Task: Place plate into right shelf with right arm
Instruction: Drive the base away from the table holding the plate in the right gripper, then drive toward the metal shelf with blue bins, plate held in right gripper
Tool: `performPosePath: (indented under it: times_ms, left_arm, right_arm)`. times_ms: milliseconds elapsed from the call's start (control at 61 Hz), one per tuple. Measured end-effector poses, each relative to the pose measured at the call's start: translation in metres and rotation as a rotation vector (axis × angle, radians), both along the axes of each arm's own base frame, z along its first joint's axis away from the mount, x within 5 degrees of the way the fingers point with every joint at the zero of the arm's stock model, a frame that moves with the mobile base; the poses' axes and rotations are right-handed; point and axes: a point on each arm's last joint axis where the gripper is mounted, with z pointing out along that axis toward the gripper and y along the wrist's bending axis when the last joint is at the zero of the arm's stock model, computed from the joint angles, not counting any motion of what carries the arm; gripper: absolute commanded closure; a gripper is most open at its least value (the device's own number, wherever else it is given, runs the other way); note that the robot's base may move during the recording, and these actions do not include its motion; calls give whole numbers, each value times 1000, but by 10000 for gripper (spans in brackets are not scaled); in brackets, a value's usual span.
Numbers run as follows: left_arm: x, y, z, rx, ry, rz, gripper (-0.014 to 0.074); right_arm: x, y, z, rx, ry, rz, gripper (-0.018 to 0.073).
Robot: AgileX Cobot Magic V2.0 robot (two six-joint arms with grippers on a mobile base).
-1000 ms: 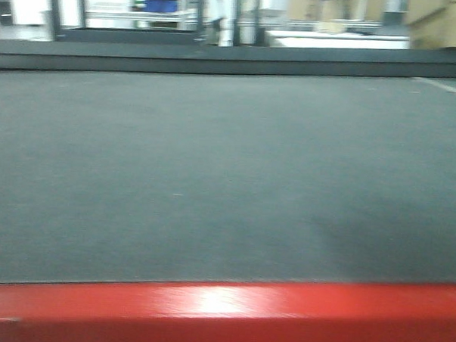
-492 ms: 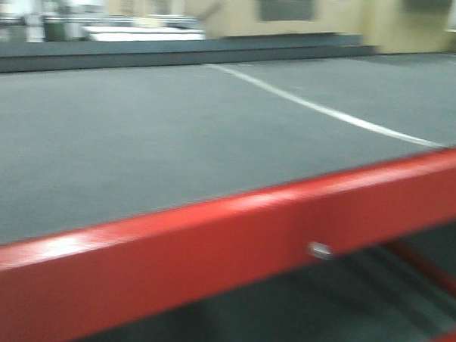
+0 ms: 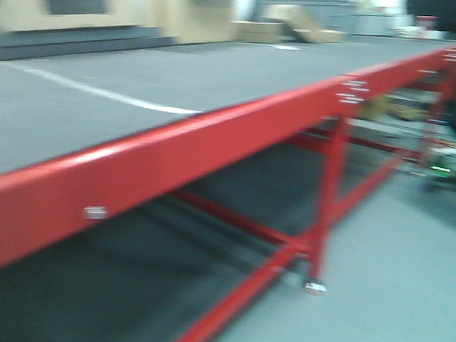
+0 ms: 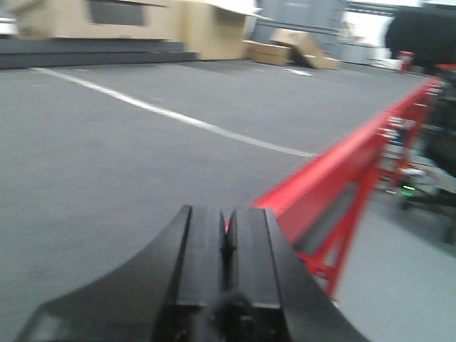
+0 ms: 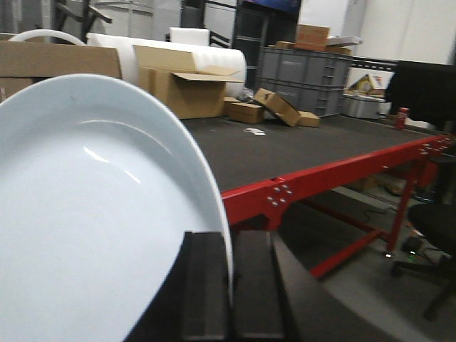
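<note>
The plate [image 5: 92, 228] is plain white, faintly bluish. The left end effector [image 4: 226, 221] and right end effector [image 5: 231, 242] are black. The tabletop [image 3: 217, 72] is dark grey with one white stripe [image 3: 103, 93] and a red frame [image 3: 176, 150].

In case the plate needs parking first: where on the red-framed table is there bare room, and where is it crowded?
The grey tabletop is bare on both sides of the white line, right up to the red front rail. It is crowded only at or beyond the far edge: cardboard boxes and grey crates.
</note>
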Motion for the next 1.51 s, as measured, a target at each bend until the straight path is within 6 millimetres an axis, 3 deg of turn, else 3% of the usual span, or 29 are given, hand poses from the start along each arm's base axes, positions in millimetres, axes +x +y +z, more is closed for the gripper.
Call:
performPosePath:
  times_ms: [1508]
  left_arm:
    - [0, 0, 0, 0, -2, 0, 643]
  right_arm:
    - [0, 0, 0, -1, -4, -1, 531]
